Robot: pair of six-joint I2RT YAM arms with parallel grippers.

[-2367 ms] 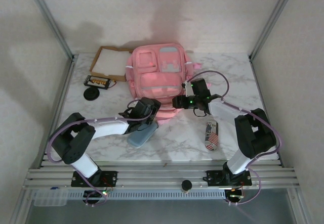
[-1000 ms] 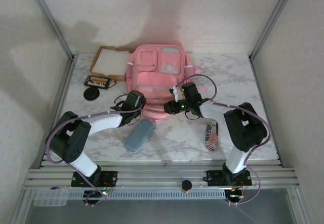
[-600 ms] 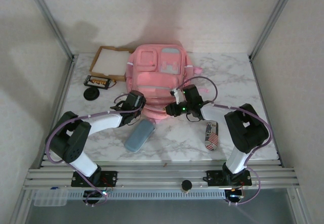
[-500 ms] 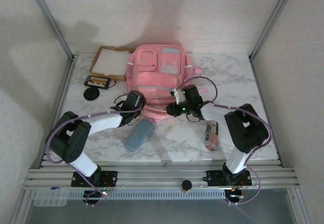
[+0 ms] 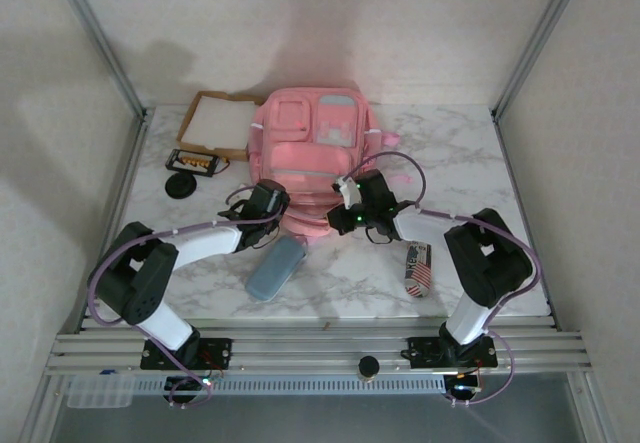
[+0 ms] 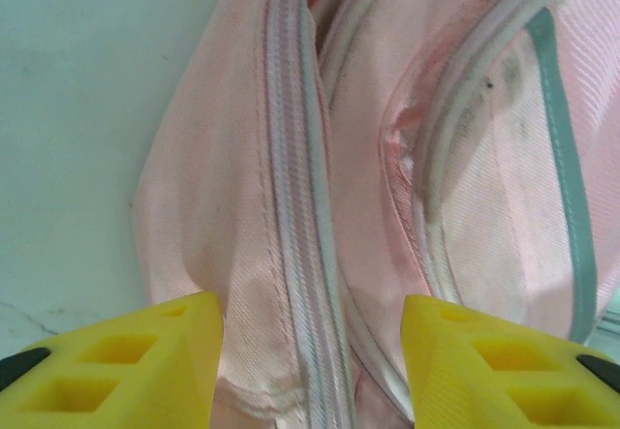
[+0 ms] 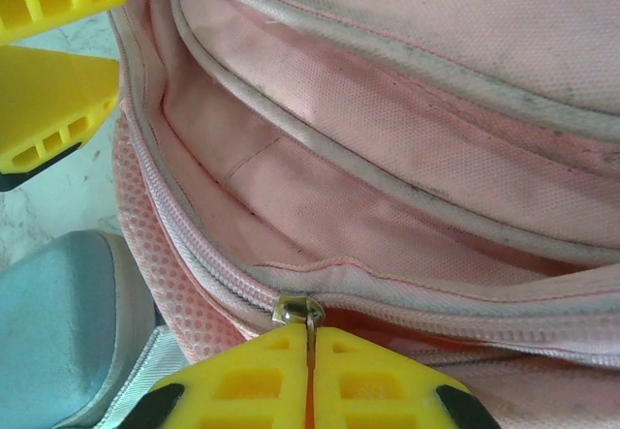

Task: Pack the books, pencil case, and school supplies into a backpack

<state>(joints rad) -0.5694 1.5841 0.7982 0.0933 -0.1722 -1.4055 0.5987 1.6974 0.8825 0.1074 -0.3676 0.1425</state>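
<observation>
Fingers (image 7: pixel 242 385), blocky yellow, pinch woven pink backpack's (image 7: pixel 387 109) metal zipper pull (image 7: pixel 302 315).

My marble table (image 5: pixel 460 163), from above. Far centre: pink backpack (image 5: pixel 305 158), lying flat. Far left, just beside it: cardboard tray (image 5: pixel 218 125). In front of the tray: small dark box (image 5: pixel 193 162) with orange contents, then a black disc (image 5: pixel 181 185). Nearer me: blue-grey case (image 5: pixel 277 267), left of centre; flag-print pouch (image 5: pixel 418 268), right.

Reaching forward and inward with both arms; holding left gripper (image 6: pixel 310 356) spread wide, right gripper (image 7: pixel 310 376) pinched on zip pull (image 7: pixel 298 310).
</observation>
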